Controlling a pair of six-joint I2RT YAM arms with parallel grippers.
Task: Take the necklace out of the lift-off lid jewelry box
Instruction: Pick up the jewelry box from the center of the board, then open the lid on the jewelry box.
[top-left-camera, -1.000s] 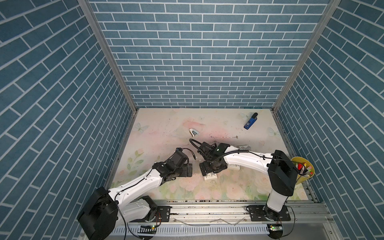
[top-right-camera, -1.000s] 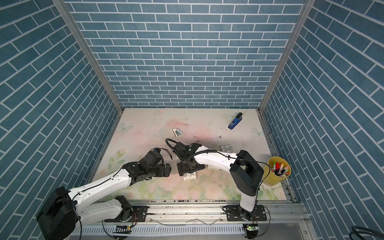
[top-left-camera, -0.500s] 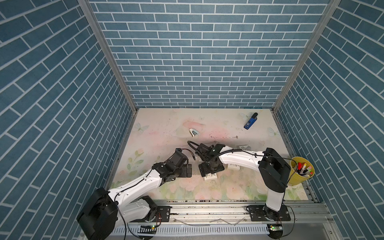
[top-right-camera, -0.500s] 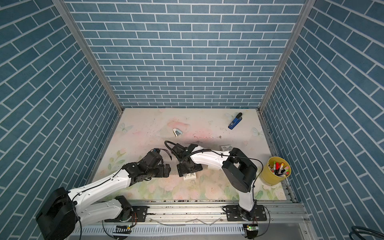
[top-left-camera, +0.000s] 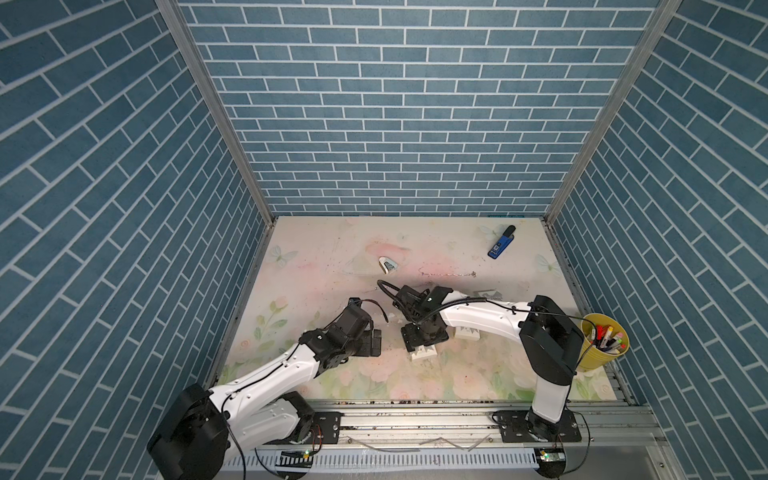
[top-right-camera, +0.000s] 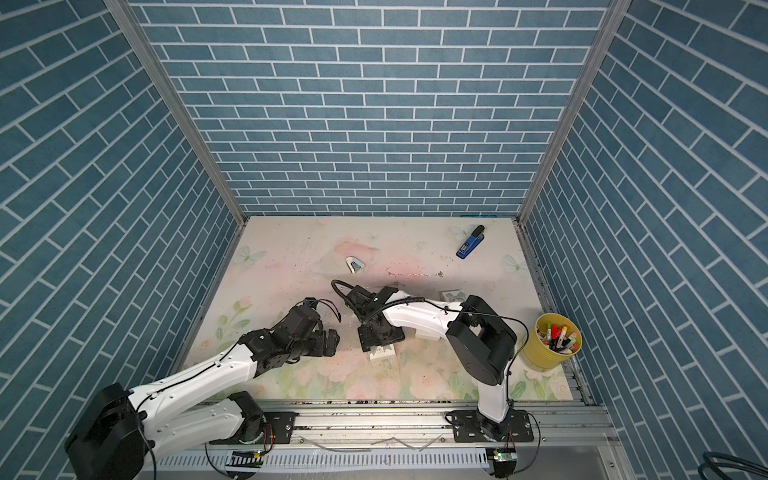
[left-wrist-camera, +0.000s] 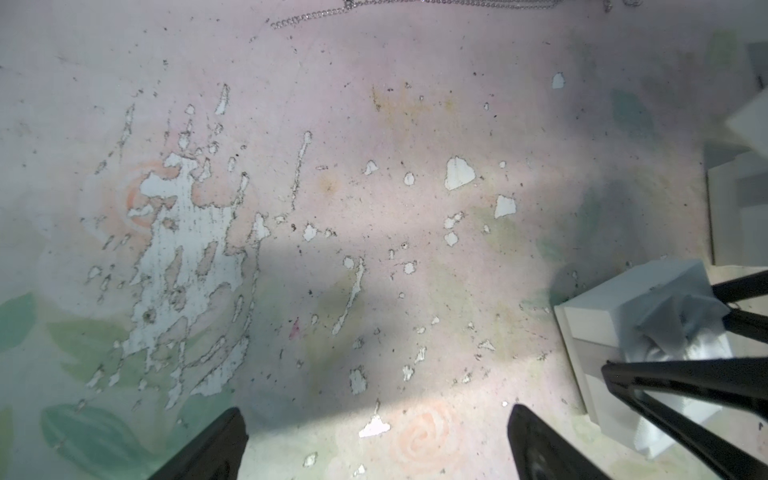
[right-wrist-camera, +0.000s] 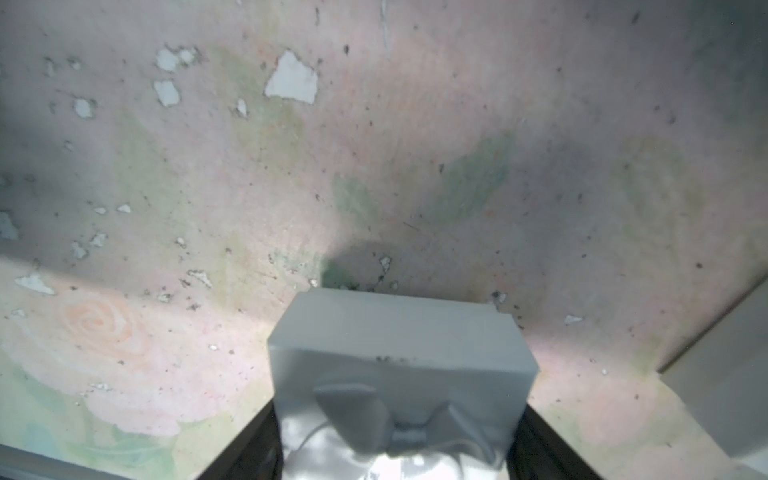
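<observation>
- Left gripper (left-wrist-camera: 374, 415): left of the box (left-wrist-camera: 590, 316) and apart from it. Jaws spread wide over bare mat (top-left-camera: 332, 257), holding nothing.
- Box: stands flat on the mat, lid (right-wrist-camera: 457, 374) on, bow (right-wrist-camera: 374, 411) on top. Necklace judged to be inside. With the lid shut it cannot be seen.
- Right gripper (top-left-camera: 424, 340): straight above the box, fingers (right-wrist-camera: 249, 449) down either side of the lid, close against its walls. Whether they press it or stand just off it, I cannot tell.
- Step in hand, by my reading: taking hold of the lid to lift it off. Nothing is out of the box yet.
- Next move calls for a firm squeeze on the lid walls alone, then a straight lift. The base may ride up with the lid, and the left gripper is near enough to hold it down.
- Beyond the box: a thin chain (top-left-camera: 446, 274) lies stretched on the mat, well apart. Its part in the task is unclear.
- Right of the box: a white piece (top-left-camera: 467, 332), half under the right arm. Box part or lid, unclear.
- Hidden: the box interior. The right fingertips are cut off in the wrist view.
</observation>
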